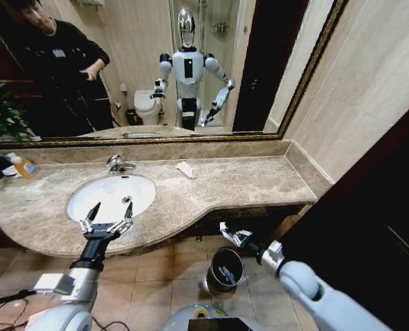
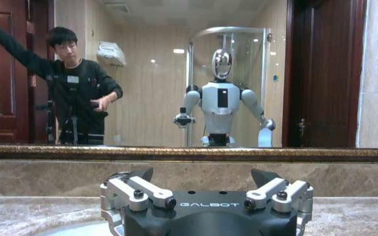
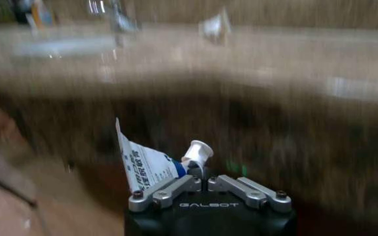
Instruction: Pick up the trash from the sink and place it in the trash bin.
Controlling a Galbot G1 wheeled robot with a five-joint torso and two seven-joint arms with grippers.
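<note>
The white oval sink (image 1: pixel 94 193) with its chrome tap (image 1: pixel 118 164) is set in the beige marble counter. My left gripper (image 1: pixel 110 215) hovers open over the basin's front edge, nothing between its fingers; the left wrist view shows this gripper (image 2: pixel 202 178) spread wide, facing the mirror. Below the counter's edge, my right gripper (image 1: pixel 230 236) sits just above the round shiny metal trash bin (image 1: pixel 214 276). In the right wrist view it (image 3: pixel 205 178) is shut on a blue-white packet (image 3: pixel 146 167) with a white cap. A crumpled white tissue (image 1: pixel 185 169) lies on the counter right of the tap.
An orange-labelled bottle (image 1: pixel 25 167) stands at the counter's far left beside a plant (image 1: pixel 1 110). A large mirror (image 1: pixel 156 69) backs the counter. A dark door or panel (image 1: pixel 370 227) closes off the right side. The tiled floor (image 1: pixel 170 276) lies under the counter overhang.
</note>
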